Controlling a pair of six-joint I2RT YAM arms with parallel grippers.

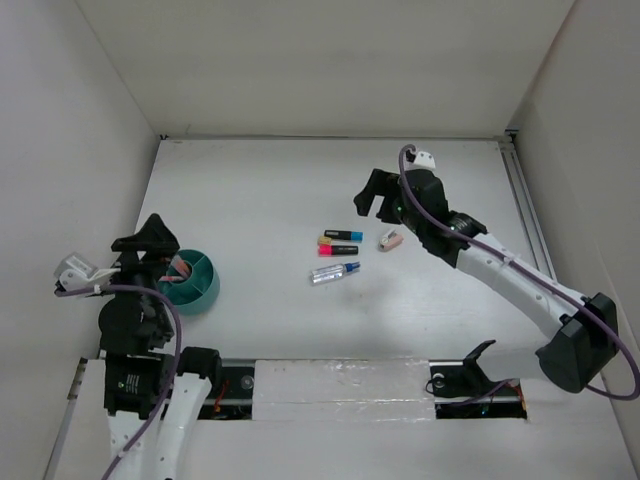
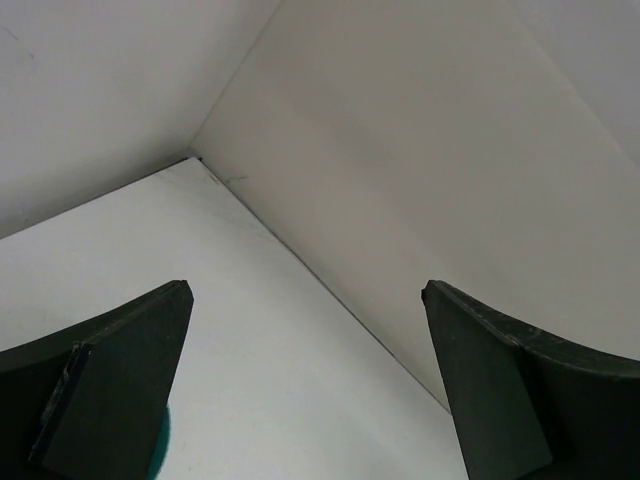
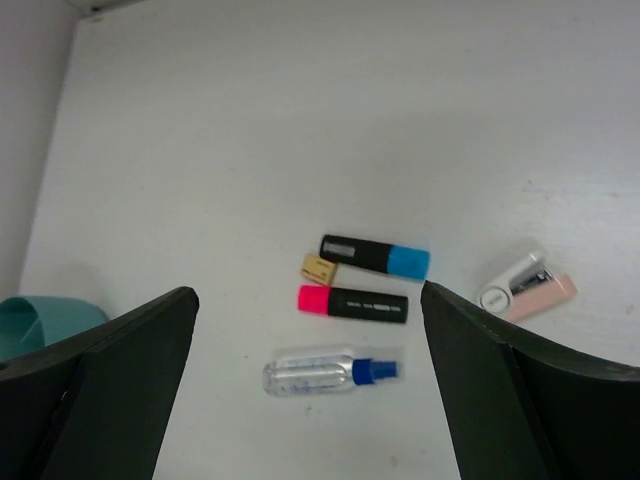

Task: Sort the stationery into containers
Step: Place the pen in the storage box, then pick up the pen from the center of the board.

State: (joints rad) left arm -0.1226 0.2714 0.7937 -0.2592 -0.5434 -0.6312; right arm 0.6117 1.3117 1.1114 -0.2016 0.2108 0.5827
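Teal cup (image 1: 203, 298) sat to the right of my left gripper (image 1: 158, 250), whose jaws stood wide and empty, with some pinkish pieces inside it. The black markers (image 3: 352, 303), clear blue-capped bottle (image 3: 330, 373) and pinkish eraser (image 3: 525, 287) lay well apart from the cup, on its right in the top view, under the right gripper (image 1: 375, 207), jaws likewise wide and empty. Risk noted: the two markers lay almost touching, so a descent there could pinch both or knock one aside, and the round bottle might roll.
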